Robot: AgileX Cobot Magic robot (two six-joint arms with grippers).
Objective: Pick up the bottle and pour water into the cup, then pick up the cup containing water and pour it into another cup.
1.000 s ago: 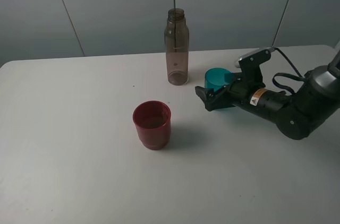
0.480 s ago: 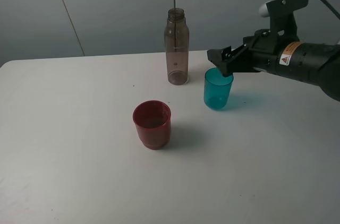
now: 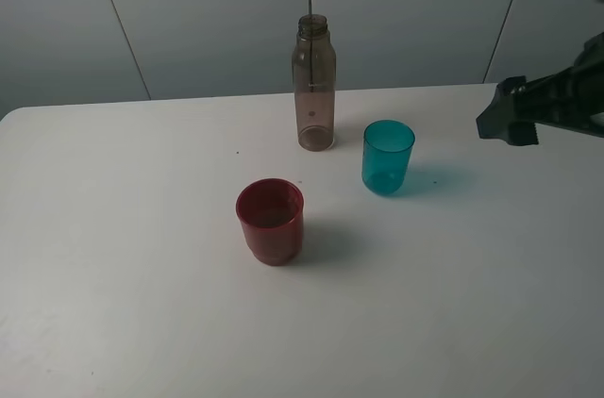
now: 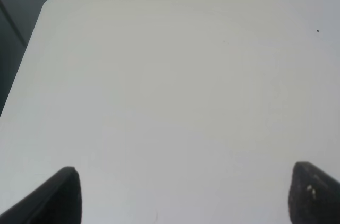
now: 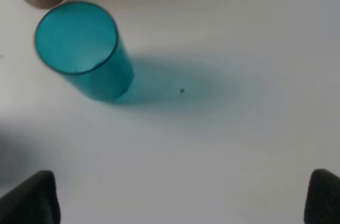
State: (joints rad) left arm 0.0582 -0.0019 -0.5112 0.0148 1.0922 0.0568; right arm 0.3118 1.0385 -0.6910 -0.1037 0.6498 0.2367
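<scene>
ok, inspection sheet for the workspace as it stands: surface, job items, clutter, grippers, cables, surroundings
Surface: white table, a few dark specks.
Job's things: tall smoky-brown translucent plastic bottle upright, uncapped; teal translucent plastic tumbler upright beside it, apart; wide red opaque plastic cup upright, nearer the front.
Clutter: nothing seen.
Grippers: right gripper open, raised clear of the tumbler, holding nothing; left gripper open over bare table.
Cables: nothing seen.
Surroundings: grey panelled wall behind.
</scene>
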